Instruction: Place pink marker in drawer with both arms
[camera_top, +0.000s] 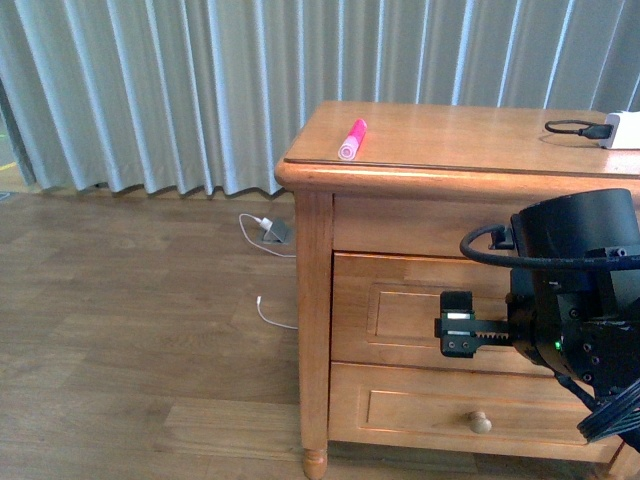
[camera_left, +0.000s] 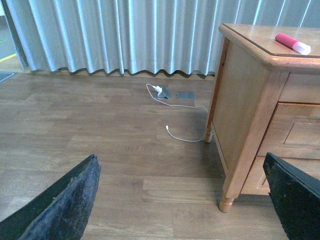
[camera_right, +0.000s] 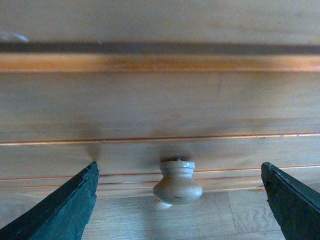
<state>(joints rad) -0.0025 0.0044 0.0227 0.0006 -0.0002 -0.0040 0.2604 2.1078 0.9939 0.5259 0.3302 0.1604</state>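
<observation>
Pink marker (camera_top: 352, 140) lies on top of the dresser (camera_top: 470, 130), near its front left corner, pale cap toward the edge. The drawer (camera_right: 160, 100) is shut. Right arm (camera_top: 575, 290) faces it, jaws spread wide with the round knob (camera_right: 177, 182) showing between them, untouched. Left jaws gape open too, low over the wooden floor (camera_left: 100, 130) beside the dresser

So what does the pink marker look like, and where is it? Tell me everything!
The pink marker is a short, thick, bright pink stick with a paler, whitish-pink cap end. It looks like smooth plastic. It lies on its side on the wooden dresser top, near the front left corner, with the cap end toward the front edge. Only the dresser top touches it.
</observation>
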